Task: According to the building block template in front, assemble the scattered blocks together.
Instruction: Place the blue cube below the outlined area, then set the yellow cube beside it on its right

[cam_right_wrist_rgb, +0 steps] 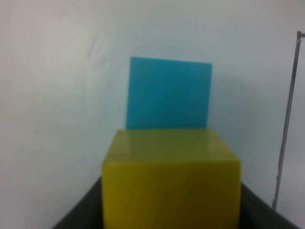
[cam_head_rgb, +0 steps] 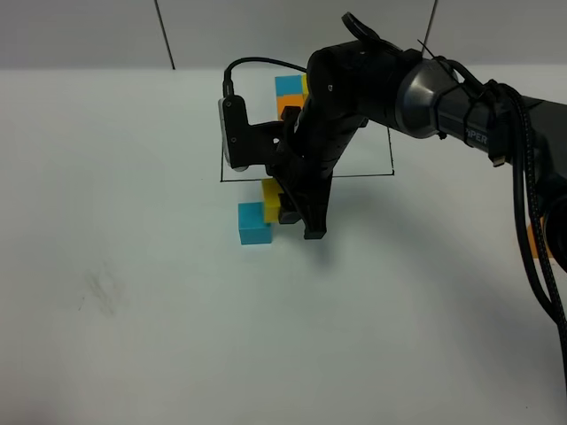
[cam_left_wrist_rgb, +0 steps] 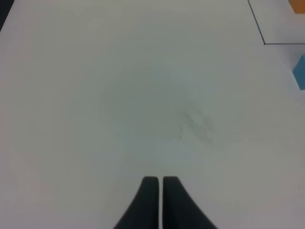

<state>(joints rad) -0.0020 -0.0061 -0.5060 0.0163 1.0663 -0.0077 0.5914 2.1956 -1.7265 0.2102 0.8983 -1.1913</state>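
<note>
The right gripper [cam_head_rgb: 294, 214] was seen clamped on the yellow cube [cam_head_rgb: 269, 197], held low just beside the blue cube [cam_head_rgb: 254, 223], outside the black-line frame [cam_head_rgb: 354, 175]; whether the two touched could not be told. For a clean join, the yellow cube would need to be squared flush against the blue face, as in the building block template [cam_head_rgb: 288, 88] within the frame, before release. The orange cube [cam_head_rgb: 532, 237] lay well apart, behind the cables [cam_head_rgb: 532, 177]. The left gripper [cam_left_wrist_rgb: 160, 183] was closed on nothing above the table [cam_left_wrist_rgb: 95, 95]. No container was seen.
</note>
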